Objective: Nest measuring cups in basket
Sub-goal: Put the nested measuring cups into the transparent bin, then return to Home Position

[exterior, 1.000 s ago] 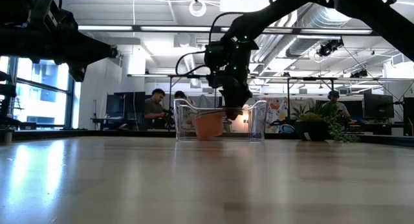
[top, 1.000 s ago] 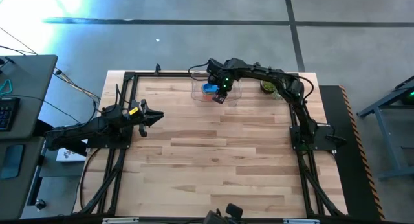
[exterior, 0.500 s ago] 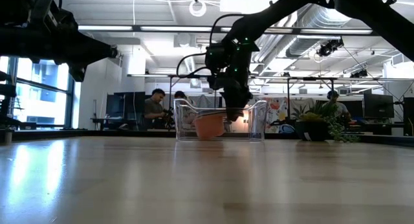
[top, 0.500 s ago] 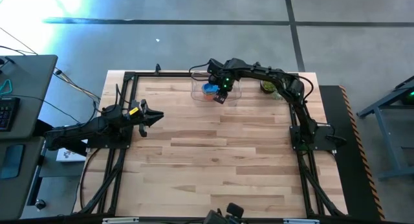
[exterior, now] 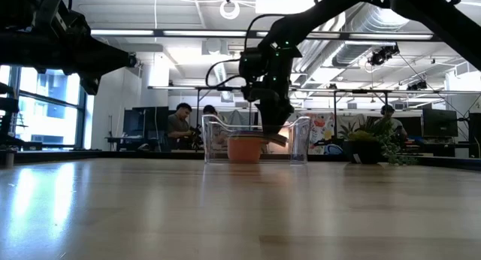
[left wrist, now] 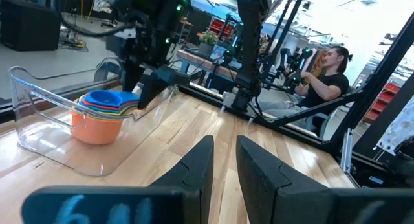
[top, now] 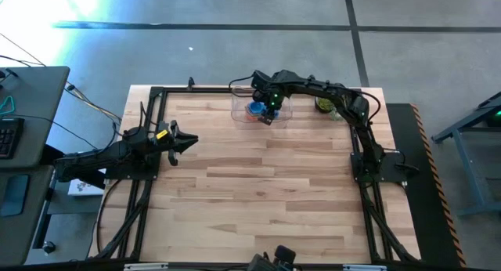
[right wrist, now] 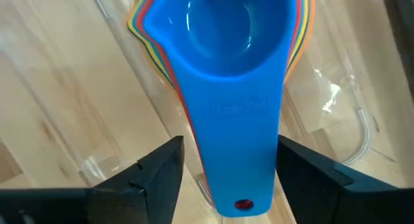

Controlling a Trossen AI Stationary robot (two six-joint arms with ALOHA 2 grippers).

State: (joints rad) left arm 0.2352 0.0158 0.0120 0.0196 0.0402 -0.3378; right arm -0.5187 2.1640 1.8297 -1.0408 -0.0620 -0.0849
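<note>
In basket (left wrist: 45,130): nested measuring cups (right wrist: 226,62), right gripper (right wrist: 226,179) fingers clear.

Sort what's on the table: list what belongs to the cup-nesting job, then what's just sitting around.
Part of the job:
- stack of nested plastic measuring cups, blue one on top, orange at the bottom
- clear rectangular plastic basket holding the stack
- right gripper, fingers open on either side of the blue handle
- left gripper, waiting at the table's left side

Lying about:
- small potted green plant near the far right corner
</note>
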